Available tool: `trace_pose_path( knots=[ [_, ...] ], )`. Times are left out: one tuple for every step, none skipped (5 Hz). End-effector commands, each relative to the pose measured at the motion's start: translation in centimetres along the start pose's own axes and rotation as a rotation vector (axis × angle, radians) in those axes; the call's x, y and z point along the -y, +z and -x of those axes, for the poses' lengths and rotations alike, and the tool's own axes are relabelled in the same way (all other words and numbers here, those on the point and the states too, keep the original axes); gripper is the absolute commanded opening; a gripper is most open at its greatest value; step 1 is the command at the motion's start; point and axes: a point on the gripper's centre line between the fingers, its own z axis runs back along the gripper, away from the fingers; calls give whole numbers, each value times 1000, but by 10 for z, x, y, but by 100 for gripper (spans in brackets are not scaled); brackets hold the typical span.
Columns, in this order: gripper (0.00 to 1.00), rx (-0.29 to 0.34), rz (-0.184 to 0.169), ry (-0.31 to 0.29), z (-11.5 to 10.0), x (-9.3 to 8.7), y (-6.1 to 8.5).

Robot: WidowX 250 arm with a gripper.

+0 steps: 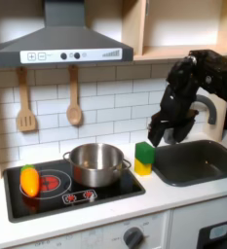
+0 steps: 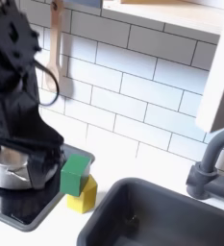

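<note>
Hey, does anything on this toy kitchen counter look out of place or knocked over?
Nothing is spilled or tipped. The one oddity is the orange and yellow toy vegetable lying straight on the stove burner instead of in the steel pot. The green and yellow block stands upright beside the sink.

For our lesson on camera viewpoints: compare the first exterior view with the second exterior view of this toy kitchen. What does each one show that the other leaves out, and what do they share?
First exterior view alone: the range hood, a wooden spatula hanging on the tiles, and an orange-yellow toy vegetable on the stovetop.

Second exterior view alone: the grey faucet close up.

Both exterior views: the gripper above the green-and-yellow block, the steel pot and the sink.
</note>
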Motion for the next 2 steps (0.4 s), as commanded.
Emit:
trace_pose_path(
  knots=[
    [0,83,-25,7,-20,-13,-3],
    [0,119,-34,33,-25,-20,-15]
  ],
)
